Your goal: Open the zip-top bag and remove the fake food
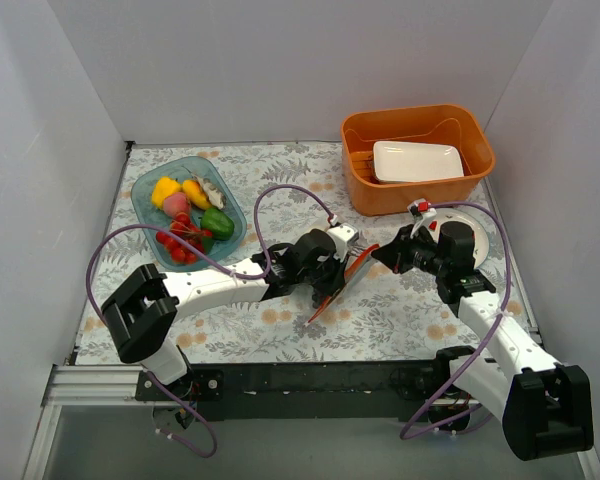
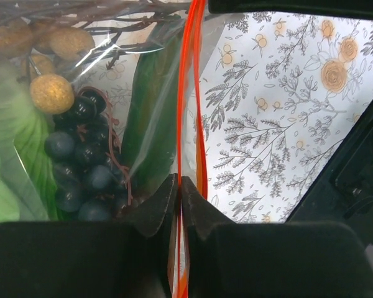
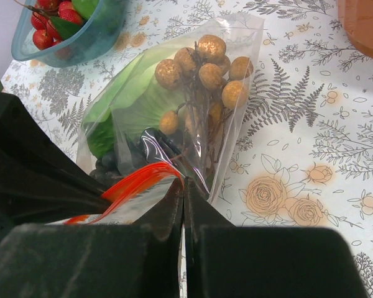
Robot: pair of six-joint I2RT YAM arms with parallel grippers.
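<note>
The zip-top bag lies on the flowered cloth between my two grippers, its red-orange zip strip running diagonally. My left gripper is shut on the zip strip. My right gripper is shut on the other lip of the strip, which bows away from it. Inside the bag I see a cluster of brown balls, light-green lettuce, a dark-green cucumber and dark grapes.
A teal tray at the back left holds a yellow pepper, cherry tomatoes and a green pepper. An orange basket with a white dish stands at the back right. White walls enclose the table.
</note>
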